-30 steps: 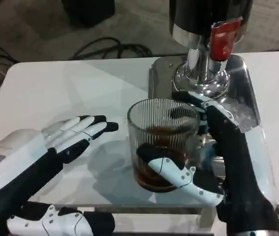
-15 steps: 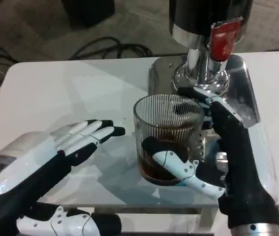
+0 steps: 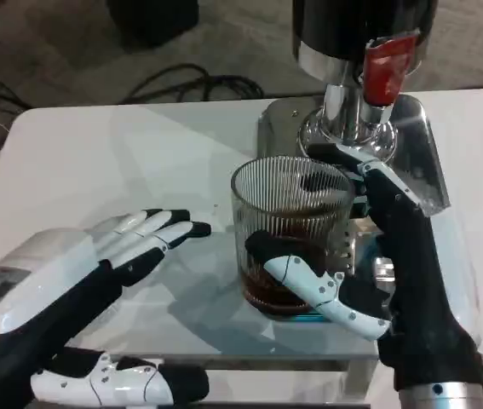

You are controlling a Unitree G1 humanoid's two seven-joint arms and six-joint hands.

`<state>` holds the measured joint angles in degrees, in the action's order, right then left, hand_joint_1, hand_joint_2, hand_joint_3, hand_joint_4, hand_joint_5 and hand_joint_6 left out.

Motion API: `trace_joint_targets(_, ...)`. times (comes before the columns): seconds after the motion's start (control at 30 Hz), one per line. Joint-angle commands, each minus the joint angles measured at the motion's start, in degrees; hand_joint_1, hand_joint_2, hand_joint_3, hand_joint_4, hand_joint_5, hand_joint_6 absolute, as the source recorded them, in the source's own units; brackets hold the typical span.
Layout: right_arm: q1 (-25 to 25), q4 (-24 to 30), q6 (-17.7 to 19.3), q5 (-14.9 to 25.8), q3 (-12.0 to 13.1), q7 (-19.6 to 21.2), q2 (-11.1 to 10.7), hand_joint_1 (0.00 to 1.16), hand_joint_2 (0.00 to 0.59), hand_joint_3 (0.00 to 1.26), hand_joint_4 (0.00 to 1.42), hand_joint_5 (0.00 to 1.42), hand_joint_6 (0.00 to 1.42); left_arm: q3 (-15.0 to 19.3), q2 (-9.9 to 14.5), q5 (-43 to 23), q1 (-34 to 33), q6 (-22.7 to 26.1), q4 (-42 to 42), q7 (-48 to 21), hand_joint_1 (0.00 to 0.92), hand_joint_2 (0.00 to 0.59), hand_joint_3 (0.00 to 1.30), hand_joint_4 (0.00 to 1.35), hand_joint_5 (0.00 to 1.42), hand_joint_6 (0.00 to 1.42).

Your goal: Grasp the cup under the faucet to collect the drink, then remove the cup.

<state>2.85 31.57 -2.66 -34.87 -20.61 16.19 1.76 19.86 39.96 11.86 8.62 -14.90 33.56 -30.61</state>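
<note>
A ribbed clear glass cup (image 3: 290, 230) with dark drink in its lower part is held by my right hand (image 3: 377, 256); fingers wrap round its back and the thumb crosses its front. It stands in front of the dispenser's chrome base (image 3: 347, 136), below and left of the red faucet handle (image 3: 388, 66). The cup is clear of the table. My left hand (image 3: 117, 256) hovers to the cup's left, fingers stretched out and apart, holding nothing and a short gap from the glass.
The drink dispenser's black body (image 3: 360, 25) stands on a shiny metal tray (image 3: 420, 170) at the back right. The white table (image 3: 122, 162) extends to the left and back. Black cables (image 3: 181, 85) lie on the floor beyond it.
The cup, in my right hand, has shifted a little right and toward the dispenser. My left hand has hardly moved.
</note>
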Motion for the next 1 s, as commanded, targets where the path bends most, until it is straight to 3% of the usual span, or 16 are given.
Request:
trace_joint_targets(0.03, -0.3, 0.9, 3.8, -0.3, -0.9, 0.4, 0.3, 0.6, 0.487, 1.02, 1.21, 1.3, 1.42, 0.4, 0.6, 1.2, 0.3, 1.3, 0.2, 0.1, 0.0, 0.009, 0.1, 0.0, 0.0, 0.01)
trace_joint_targets(1.0, 0.9, 2.2, 6.1, -0.2, -0.3, -1.6, -2.0, 0.62, 0.452, 1.03, 1.22, 1.37, 1.42, 0.0, 1.0, 2.0, -1.4, 3.2, -0.9, -0.1, 0.0, 0.01, 0.09, 0.0, 0.0, 0.0)
